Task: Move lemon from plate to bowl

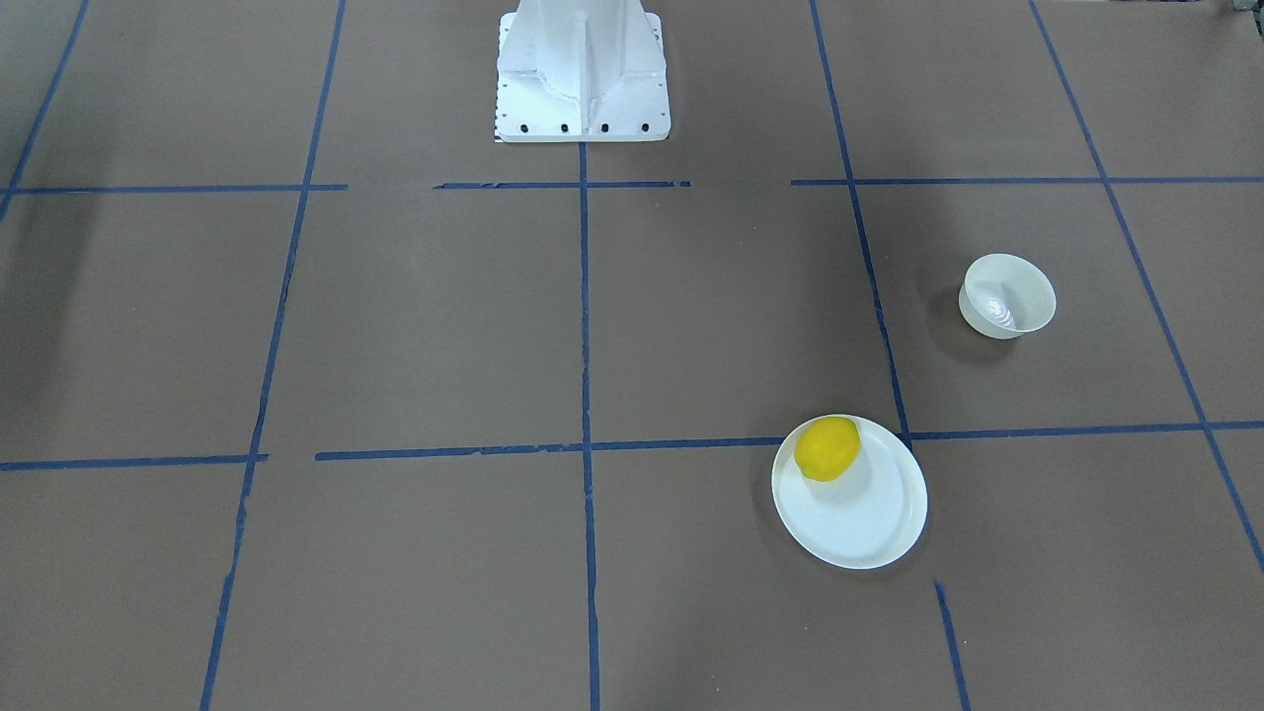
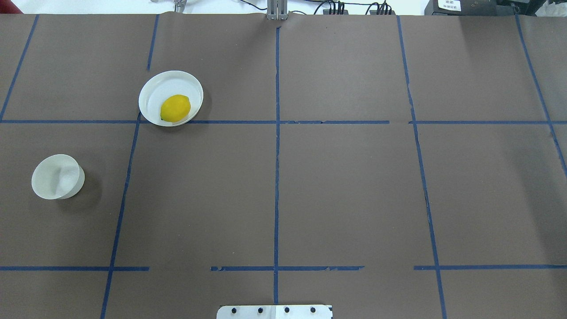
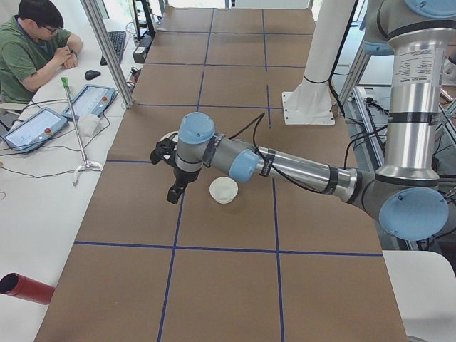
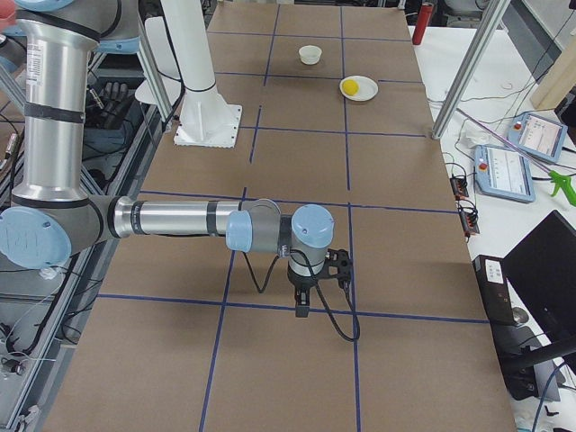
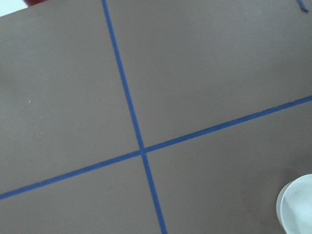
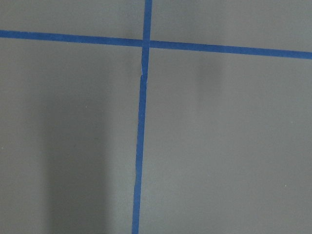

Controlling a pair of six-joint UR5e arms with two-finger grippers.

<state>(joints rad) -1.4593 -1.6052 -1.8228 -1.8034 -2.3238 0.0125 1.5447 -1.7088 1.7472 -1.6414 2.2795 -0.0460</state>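
Note:
The yellow lemon (image 2: 175, 108) lies on the white plate (image 2: 155, 88), near its rim, at the far left of the table. It also shows in the front view (image 1: 828, 448) on the plate (image 1: 869, 518). The small off-white bowl (image 2: 57, 176) stands empty, nearer and further left; it shows in the front view (image 1: 1007, 296) too. My left gripper (image 3: 173, 192) shows only in the left side view, above the table beside the bowl (image 3: 224, 189); I cannot tell if it is open. My right gripper (image 4: 302, 306) shows only in the right side view, far from the plate (image 4: 358, 87); I cannot tell if it is open.
Blue tape lines cross the brown table cover. The white robot base (image 1: 583, 79) stands at the table's middle edge. An operator (image 3: 32, 53) sits at a side desk with tablets (image 3: 32, 128). A red cylinder (image 3: 25, 288) lies beside the table.

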